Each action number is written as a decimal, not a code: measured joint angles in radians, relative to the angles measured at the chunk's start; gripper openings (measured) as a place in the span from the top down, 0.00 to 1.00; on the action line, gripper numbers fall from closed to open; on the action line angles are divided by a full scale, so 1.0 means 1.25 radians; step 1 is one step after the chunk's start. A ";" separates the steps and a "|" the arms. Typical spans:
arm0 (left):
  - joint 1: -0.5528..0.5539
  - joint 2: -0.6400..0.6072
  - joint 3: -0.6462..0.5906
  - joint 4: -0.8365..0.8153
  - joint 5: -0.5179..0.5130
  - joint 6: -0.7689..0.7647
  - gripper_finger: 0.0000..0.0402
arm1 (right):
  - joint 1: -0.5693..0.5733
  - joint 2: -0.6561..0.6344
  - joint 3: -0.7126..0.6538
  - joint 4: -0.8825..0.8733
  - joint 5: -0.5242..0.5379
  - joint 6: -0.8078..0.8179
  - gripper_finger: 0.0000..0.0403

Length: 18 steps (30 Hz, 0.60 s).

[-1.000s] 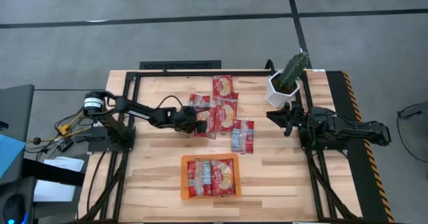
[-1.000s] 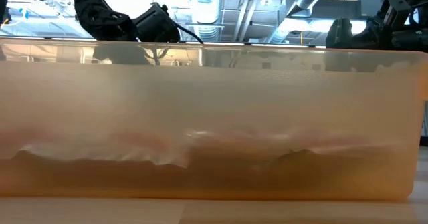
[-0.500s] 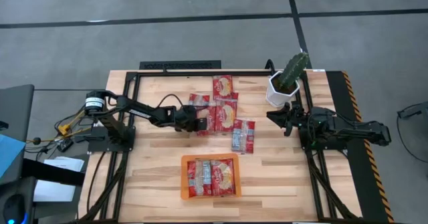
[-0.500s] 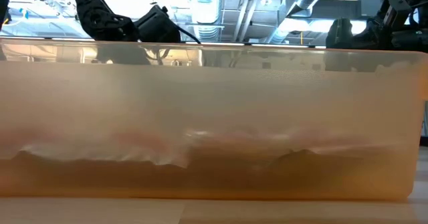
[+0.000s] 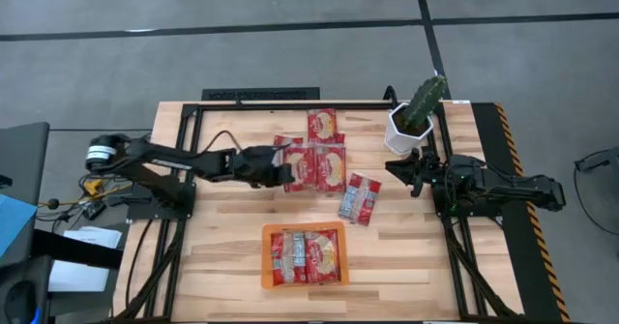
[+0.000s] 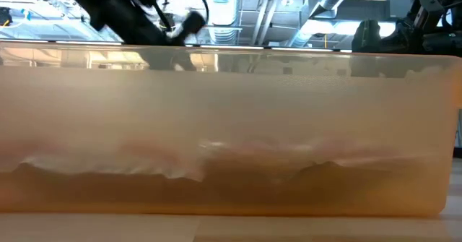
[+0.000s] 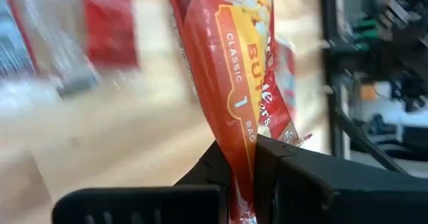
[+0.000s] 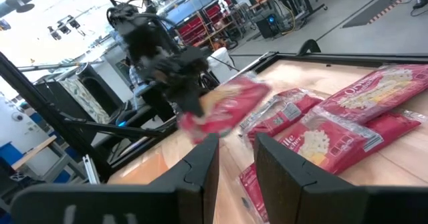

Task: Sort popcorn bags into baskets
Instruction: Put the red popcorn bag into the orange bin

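Note:
My left gripper (image 5: 282, 167) is left of the middle of the table, shut on a red popcorn bag (image 7: 231, 70). The right wrist view shows this bag (image 8: 224, 110) lifted off the wood. Several more red bags lie flat on the table, among them one at the far side (image 5: 322, 124), one in the middle (image 5: 331, 166) and a narrower tilted one (image 5: 359, 198). The orange tray (image 5: 267, 256) stands near the front edge with bags lying in it (image 5: 306, 254). My right gripper (image 5: 398, 172) waits open and empty at the right, beside the cactus pot. My left gripper pinches one narrow end of the red bag (image 7: 242, 174) between its two fingers (image 7: 281, 164). The fingers come slanting down from the table's left. The rest of the bag reaches away past the fingertips, clear of the table.
A white pot with a cactus (image 5: 414, 119) stands at the far right, close to my right arm. A black frame rail (image 5: 261, 95) runs along the table's far edge. In the low view the tray's orange wall (image 6: 231, 126) fills nearly the whole picture.
My left gripper has drawn a little toward the table's left and far edges, risen and turned about its wrist, taking the red bag up off the table. The narrow bag right of the middle has slid a little and now lies tilted.

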<state>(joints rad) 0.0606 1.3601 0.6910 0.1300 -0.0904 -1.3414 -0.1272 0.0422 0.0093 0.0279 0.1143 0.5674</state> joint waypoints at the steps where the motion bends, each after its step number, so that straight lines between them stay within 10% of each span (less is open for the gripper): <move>1: -0.021 -0.016 0.000 -0.005 -0.011 -0.010 0.99 | 0.000 0.000 0.000 -0.001 0.000 0.000 0.70; 18: -0.562 -0.057 0.104 -0.155 -0.506 -0.360 0.99 | 0.000 0.004 0.001 -0.006 -0.006 0.000 0.70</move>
<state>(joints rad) -0.6424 1.2882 0.8211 -0.0638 -0.7228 -1.7911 -0.1268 0.0467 0.0101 0.0208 0.1070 0.5674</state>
